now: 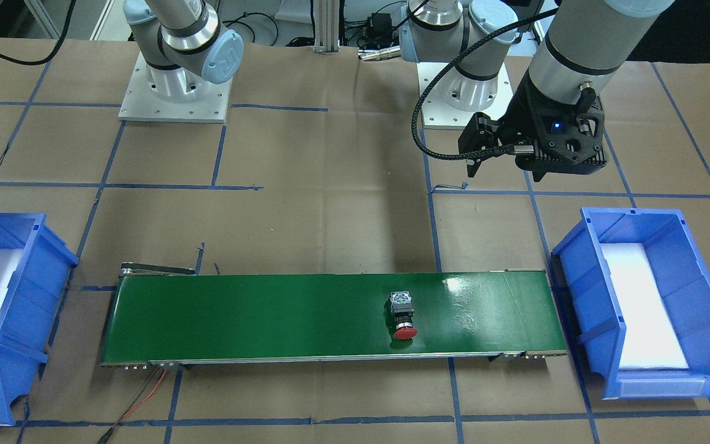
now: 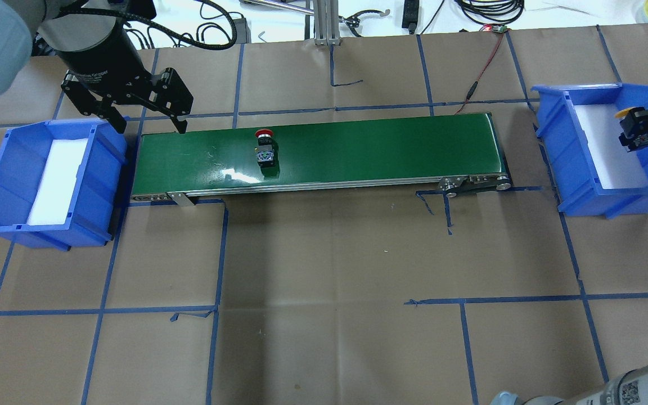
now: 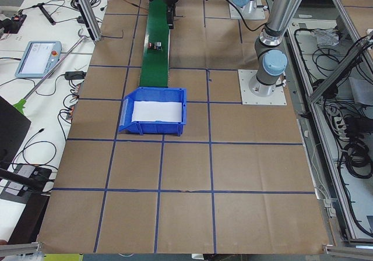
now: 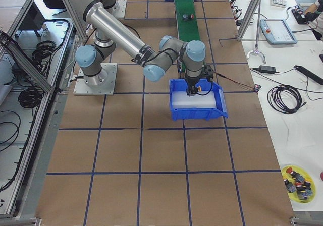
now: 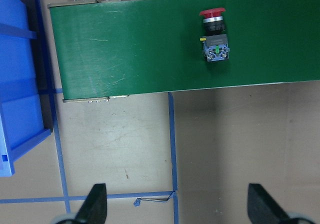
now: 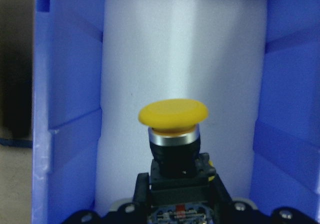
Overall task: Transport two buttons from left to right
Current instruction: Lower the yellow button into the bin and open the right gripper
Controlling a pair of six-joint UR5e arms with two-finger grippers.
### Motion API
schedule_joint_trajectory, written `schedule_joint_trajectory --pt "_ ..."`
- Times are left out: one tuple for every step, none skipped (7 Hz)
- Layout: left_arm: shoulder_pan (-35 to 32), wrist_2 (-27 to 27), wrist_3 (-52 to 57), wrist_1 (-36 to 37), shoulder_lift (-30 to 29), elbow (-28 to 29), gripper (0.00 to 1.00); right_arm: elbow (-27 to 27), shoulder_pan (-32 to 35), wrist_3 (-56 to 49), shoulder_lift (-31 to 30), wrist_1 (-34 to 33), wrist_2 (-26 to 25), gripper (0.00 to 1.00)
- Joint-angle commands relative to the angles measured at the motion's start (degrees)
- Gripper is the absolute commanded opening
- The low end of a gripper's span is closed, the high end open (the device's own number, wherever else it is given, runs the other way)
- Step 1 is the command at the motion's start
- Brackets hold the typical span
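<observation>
The red-capped button (image 2: 265,149) is laid on its side on the green belt (image 2: 386,152), left of the belt's middle in the overhead view. Its long axis runs across the belt and its cap is turned to 12 o'clock. The left fingers (image 5: 96,205) are spread wide and released above the desk (image 2: 329,281). The yellow-capped button (image 6: 173,115) is grasped by the right fingers (image 2: 643,129) over a blue bin (image 2: 583,174), with its cap at 12 o'clock in the wrist view.

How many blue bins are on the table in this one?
2. One blue bin sits at the green belt's end on the robot's left; the other bin is at the belt's right end, with the right gripper holding the yellow button over it.
</observation>
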Motion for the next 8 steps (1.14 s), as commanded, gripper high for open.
schedule_joint_trajectory --pt "0.00 0.03 0.00 0.00 0.04 0.01 1.00 3.49 -0.58 -2.95 2.22 -7.38 0.33 0.02" --pt "0.08 0.03 0.00 -0.08 0.04 -0.08 1.00 5.25 -0.49 -2.96 2.58 -8.14 0.15 0.02" --pt "0.09 0.03 0.00 0.00 0.04 -0.08 1.00 6.40 -0.49 -2.96 3.19 -9.62 -0.02 0.02" --pt "0.00 0.03 0.00 0.00 0.04 0.01 1.00 7.28 -0.49 -2.96 3.46 -10.07 -0.11 0.03" --pt "0.08 0.12 0.00 -0.08 0.13 0.01 1.00 7.81 -0.49 -2.79 3.46 -10.17 -0.46 0.03" --pt "0.09 0.03 0.00 0.00 0.04 0.01 1.00 7.90 -0.49 -2.35 3.38 -10.17 -2.64 0.03" --pt "0.09 0.03 0.00 0.00 0.04 0.01 1.00 8.16 -0.57 -2.17 3.37 -10.17 -2.75 0.04" --pt "0.09 0.03 0.00 0.00 0.04 0.01 1.00 8.17 -0.58 -0.52 3.29 -9.91 -4.23 0.08"
